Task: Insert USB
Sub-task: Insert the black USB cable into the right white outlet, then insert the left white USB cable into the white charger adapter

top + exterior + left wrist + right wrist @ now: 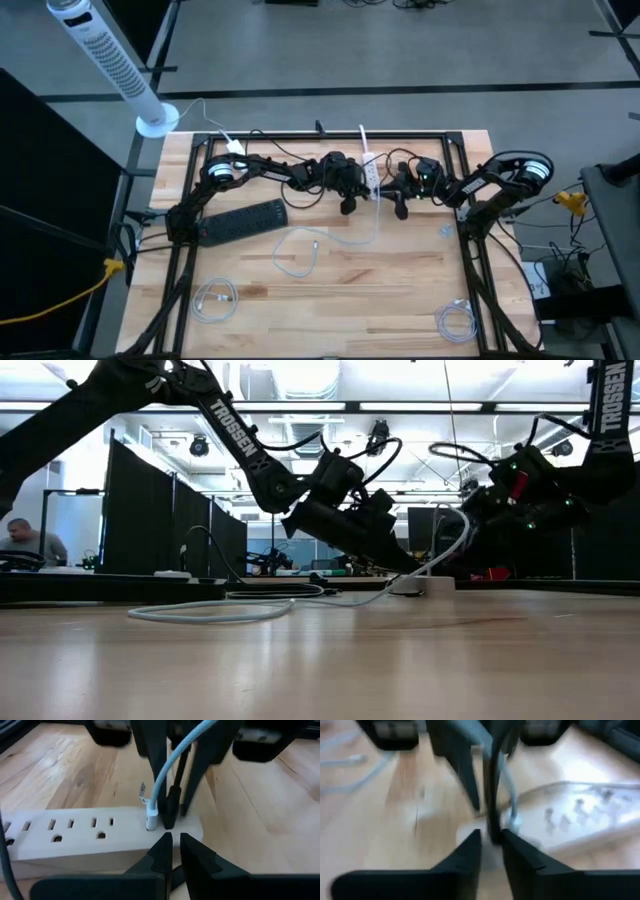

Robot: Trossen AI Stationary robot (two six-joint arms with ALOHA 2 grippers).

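A white power strip (372,172) lies on the wooden table at mid-back. A white USB plug (151,815) stands upright in the strip's top near its end, and its pale cable (170,765) arcs up and runs down to the table (330,238). My left gripper (175,845) is shut and points at that end of the strip from the table's left. My right gripper (176,816) comes from the right. Its fingers are nearly together, and its tips are down on the strip right beside the plug. My left gripper's fingertips (167,842) stand at the edge of the strip's end (192,827); whether they touch it, I cannot tell. My right gripper's fingertips (170,817) slant down onto the strip's top beside the plug. The cable runs up in front of one finger. Whether the fingers pinch the plug, I cannot tell.
A long black bar (245,220) lies left of the strip. Coiled white cables lie at the near left (215,298) and near right (455,320). A loose white cable (300,255) lies at mid-table. A white tower fan (110,60) stands beyond the far left corner.
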